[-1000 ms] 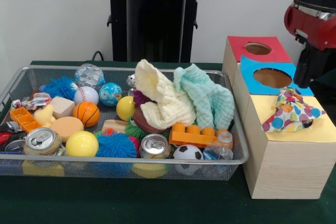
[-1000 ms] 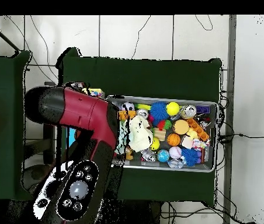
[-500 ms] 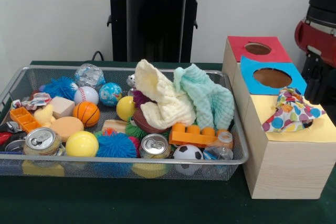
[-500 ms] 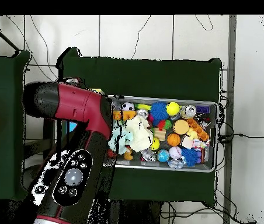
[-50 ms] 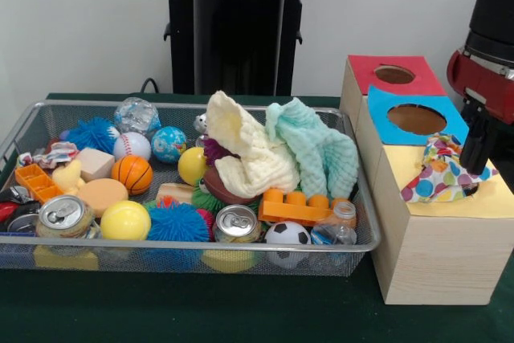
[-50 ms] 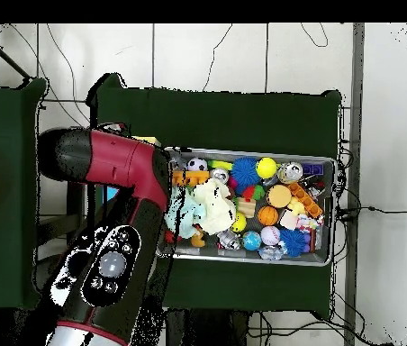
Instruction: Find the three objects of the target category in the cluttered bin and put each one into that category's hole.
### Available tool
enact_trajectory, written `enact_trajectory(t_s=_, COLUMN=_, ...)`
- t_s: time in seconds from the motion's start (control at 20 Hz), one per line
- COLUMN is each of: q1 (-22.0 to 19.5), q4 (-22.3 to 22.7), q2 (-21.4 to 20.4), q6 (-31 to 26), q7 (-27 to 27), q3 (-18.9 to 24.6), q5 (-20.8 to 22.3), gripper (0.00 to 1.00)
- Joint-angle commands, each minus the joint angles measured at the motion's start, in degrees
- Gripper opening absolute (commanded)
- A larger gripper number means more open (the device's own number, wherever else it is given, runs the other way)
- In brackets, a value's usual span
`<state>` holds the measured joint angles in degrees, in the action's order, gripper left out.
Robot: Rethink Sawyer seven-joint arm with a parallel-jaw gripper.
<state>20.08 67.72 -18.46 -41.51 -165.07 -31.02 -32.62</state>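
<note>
My claw [image 5: 480, 144] hangs over the yellow-topped box [image 5: 418, 222] at the right of the front view, its dark tip just at the upper right of the polka-dot cloth [image 5: 444, 171]; whether it is spread or pinched I cannot tell, since only one dark finger shape shows and the overhead view hides it under my arm [image 6: 117, 194]. That spotted cloth sits bunched in the yellow hole, part of it still heaped above the rim, so I judge cloth to be the category I am sorting. Two more cloths lie in the wire bin [image 5: 48, 115]: a cream cloth [image 5: 245, 154] piled near the bin's centre and a mint-green cloth [image 5: 317, 150] touching it at its 3 o'clock, draped towards the bin's right wall. Both should be light, limp and easily snagged, with no stiffness to push against, and they may drag neighbours such as the orange block [image 5: 295, 208] at the cream cloth's 5 o'clock. I would pinch each at a raised fold near its top, the cream one at its peak towards 12 o'clock, and lift high so the trailing cloth clears the mesh. The spotted one probably wants a poke downward to go fully through.
</note>
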Motion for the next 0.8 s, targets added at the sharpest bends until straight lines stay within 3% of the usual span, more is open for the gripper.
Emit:
enact_trajectory(t_s=0.05, q1=-0.6, q4=3.2, q2=1.1, q6=-4.3, q7=-9.2, q3=3.5, q5=1.1, gripper=0.00)
enact_trajectory(t_s=0.8, q1=-1.1, q4=5.5, q2=0.1, q6=-2.2, q7=-8.3, q3=3.9, q5=1.2, gripper=0.00)
